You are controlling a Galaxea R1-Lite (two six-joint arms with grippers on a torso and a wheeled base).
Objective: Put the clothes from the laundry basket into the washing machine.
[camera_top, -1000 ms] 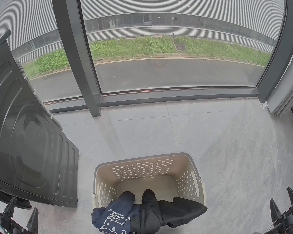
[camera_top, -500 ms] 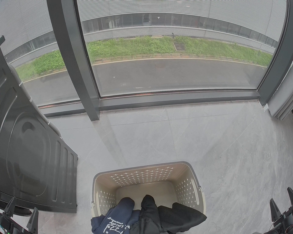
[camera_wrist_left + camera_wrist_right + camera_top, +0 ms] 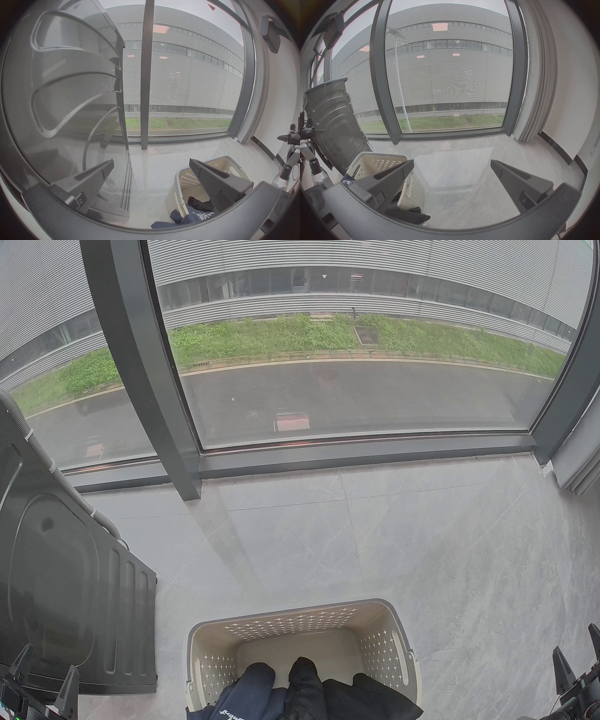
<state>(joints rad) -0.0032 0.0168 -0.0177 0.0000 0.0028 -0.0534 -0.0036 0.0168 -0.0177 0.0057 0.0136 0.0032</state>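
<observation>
Both hands are spread wide and hold nothing. Your left hand [image 3: 47, 671] hangs low, just beside the dark grey ribbed metal panel of the washing machine [image 3: 62, 602]. Your right hand [image 3: 578, 655] hangs low on the other side, well apart from the beige perforated plastic laundry basket [image 3: 290, 622]. The basket stands on the pale grey tiled floor [image 3: 375, 534] between the two hands, near the machine.

The clothes are in the basket, heaped at its near side and hanging over the near rim: a navy blue fabric garment with white print [image 3: 250, 696] and black fabric clothing [image 3: 369, 699] touching it.

I think several things can go wrong from here. The garments lie on each other, so one pinch may lift both, and the second may slip down on the floor during the carry. The basket looks light, so a pull on cloth draped over its rim may drag or tip it. The machine shows you only a closed panel with a grey corrugated hose [image 3: 75, 496]. I cannot see its door, so the left hand may strike the panel or catch the hose when it swings.

I count one basket, one washing machine, one hose, two hands and one navy garment. I cannot tell whether the black clothing is one piece or two.
</observation>
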